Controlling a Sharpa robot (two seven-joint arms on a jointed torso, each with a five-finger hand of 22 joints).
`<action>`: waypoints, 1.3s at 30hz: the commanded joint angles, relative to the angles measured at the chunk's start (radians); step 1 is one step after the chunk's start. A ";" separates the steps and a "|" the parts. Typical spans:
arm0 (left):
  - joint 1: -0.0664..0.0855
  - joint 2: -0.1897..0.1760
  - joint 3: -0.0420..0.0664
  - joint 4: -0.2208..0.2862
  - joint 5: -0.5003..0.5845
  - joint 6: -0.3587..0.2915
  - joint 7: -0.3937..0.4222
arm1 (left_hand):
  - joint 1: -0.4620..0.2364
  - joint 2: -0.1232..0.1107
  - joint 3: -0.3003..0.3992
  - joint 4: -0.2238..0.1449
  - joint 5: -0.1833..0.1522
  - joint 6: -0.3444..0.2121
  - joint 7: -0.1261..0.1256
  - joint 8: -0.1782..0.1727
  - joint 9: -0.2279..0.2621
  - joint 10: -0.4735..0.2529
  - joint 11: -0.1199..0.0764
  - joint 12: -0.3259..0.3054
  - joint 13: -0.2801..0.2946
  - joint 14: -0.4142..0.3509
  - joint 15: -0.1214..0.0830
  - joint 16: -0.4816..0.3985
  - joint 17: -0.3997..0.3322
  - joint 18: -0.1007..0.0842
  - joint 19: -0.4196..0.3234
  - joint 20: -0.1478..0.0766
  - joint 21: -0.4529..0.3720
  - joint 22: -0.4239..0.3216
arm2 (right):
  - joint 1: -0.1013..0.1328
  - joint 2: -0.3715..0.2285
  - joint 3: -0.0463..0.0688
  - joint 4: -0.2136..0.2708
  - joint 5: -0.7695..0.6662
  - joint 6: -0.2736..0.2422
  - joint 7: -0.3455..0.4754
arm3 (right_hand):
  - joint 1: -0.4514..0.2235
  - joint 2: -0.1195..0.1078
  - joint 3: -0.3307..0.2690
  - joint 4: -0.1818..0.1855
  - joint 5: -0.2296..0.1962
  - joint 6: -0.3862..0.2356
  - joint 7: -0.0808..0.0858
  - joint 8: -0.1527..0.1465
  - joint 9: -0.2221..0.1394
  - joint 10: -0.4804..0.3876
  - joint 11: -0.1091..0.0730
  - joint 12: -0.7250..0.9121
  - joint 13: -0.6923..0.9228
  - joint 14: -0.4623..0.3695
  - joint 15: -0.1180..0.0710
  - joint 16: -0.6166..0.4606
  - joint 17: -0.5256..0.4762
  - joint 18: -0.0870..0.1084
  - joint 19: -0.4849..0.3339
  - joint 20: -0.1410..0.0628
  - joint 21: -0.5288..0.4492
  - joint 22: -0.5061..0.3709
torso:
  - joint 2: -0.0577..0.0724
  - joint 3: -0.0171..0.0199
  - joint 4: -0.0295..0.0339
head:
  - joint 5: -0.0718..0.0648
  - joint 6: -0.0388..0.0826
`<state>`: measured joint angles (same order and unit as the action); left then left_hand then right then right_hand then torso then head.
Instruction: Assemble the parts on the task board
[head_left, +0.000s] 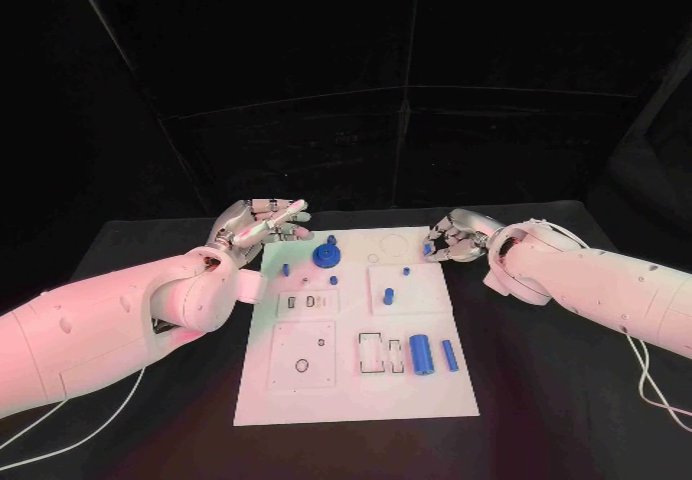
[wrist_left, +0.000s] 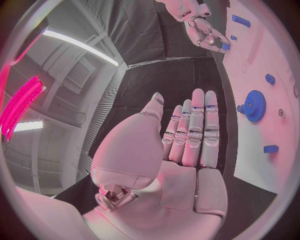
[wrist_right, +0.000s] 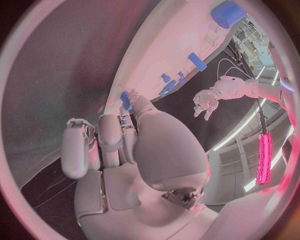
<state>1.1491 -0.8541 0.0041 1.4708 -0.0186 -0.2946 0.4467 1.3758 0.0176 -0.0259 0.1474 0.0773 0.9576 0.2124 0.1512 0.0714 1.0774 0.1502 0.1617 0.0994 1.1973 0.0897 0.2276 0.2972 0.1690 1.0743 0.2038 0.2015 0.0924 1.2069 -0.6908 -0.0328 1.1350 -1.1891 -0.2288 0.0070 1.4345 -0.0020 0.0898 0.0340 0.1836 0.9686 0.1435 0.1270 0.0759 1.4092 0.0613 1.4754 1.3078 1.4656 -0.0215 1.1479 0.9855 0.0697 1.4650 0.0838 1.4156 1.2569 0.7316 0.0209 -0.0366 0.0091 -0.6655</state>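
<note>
The white board (head_left: 356, 400) lies flat in the middle of the black desk (head_left: 548, 400), long side running away from the robot. The left hand (head_left: 260, 226) hovers off the board's far left corner, fingers fairly straight and close together, holding nothing; the left wrist view confirms an empty palm. The right hand (head_left: 450, 243) sits at the board's far right corner with fingers curled in, and a small blue piece (head_left: 430, 248) shows at its fingertips, apparently pinched; the right wrist view shows blue at the fingertips as well. On the board, a blue gear (head_left: 329, 256) stands near the far left, with small blue pegs (head_left: 389, 294) scattered around the middle. Two blue cylinders (head_left: 421, 354) lie side by side near the right edge, just beside a pair of rectangular slots (head_left: 372, 354). A ring outline (head_left: 302, 365) marks the near left panel. Judgement: the pieces look like light, rigid plastic, smooth and liable to roll or slip; the cylinders are best taken across their middle, the gear by its rim or hub. The pegs are tiny and call for a fingertip pinch. Nothing large obstructs either hand, though the gear stands near the left hand's path inward.
</note>
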 joint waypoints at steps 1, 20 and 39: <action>0.001 0.001 0.001 0.000 -0.004 0.010 0.004 | 0.011 0.003 0.001 -0.005 -0.003 -0.004 0.003 -0.002 -0.001 -0.003 0.001 -0.006 0.000 0.000 0.003 -0.005 0.001 0.013 0.006 0.000 -0.006 -0.002 | 0.002 0.003 0.000 -0.001 -0.003 0.012 -0.001 | 0.003 0.012 0.007 -0.001 -0.006 0.010 -0.002 0.005 0.001 0.005 -0.005 0.006 0.111 0.019 -0.006 0.005 -0.002 -0.009 0.009 -0.008 0.007 0.001 | 0.000 0.0003 0.0002 | -0.001 -0.001; 0.001 -0.001 0.001 0.003 -0.004 0.011 0.004 | 0.013 0.005 0.002 -0.007 -0.002 -0.004 0.003 -0.002 -0.001 -0.002 0.001 -0.007 0.000 0.000 0.003 -0.005 0.003 0.013 0.006 0.000 -0.007 -0.002 | 0.001 0.014 0.001 -0.008 -0.011 -0.014 -0.008 | -0.002 0.028 0.029 -0.004 0.002 0.055 -0.017 0.034 0.004 0.018 -0.018 0.012 0.121 0.020 -0.017 0.005 -0.002 -0.010 0.012 -0.018 0.011 0.010 | 0.000 -0.0002 0.0013 | -0.002 -0.012; 0.002 -0.012 0.001 0.009 -0.004 0.008 0.004 | 0.014 0.007 0.003 -0.008 -0.002 -0.004 0.003 -0.002 -0.001 -0.002 0.001 -0.007 0.000 0.000 0.003 -0.006 0.004 0.013 0.006 0.000 -0.007 -0.002 | 0.006 -0.069 0.002 0.200 -0.005 -0.188 -0.060 | 0.002 0.052 0.090 -0.025 0.030 0.066 -0.018 0.053 0.003 0.030 -0.021 0.016 0.131 0.021 -0.021 0.004 -0.002 -0.013 0.017 -0.026 0.016 0.020 | -0.008 -0.0078 -0.0004 | -0.005 -0.008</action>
<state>1.1491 -0.8654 0.0041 1.4763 -0.0187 -0.2944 0.4452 1.3805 0.0223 -0.0231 0.1447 0.0773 0.9576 0.2124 0.1512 0.0714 1.0774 0.1502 0.1580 0.0994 1.1973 0.0897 0.2276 0.2998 0.1690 1.0743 0.2038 0.1976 0.0917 1.2088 -0.7584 -0.0319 1.3153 -1.1938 -0.3504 -0.0159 1.4436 0.0415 0.1699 0.0048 0.2097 1.0302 0.1232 0.1708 0.0779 1.4346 0.0357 1.4907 1.3079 1.4686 -0.0398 1.1472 0.9849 0.0698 1.4671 0.0638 1.4283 1.2767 0.7266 0.0176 -0.0368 0.0070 -0.6749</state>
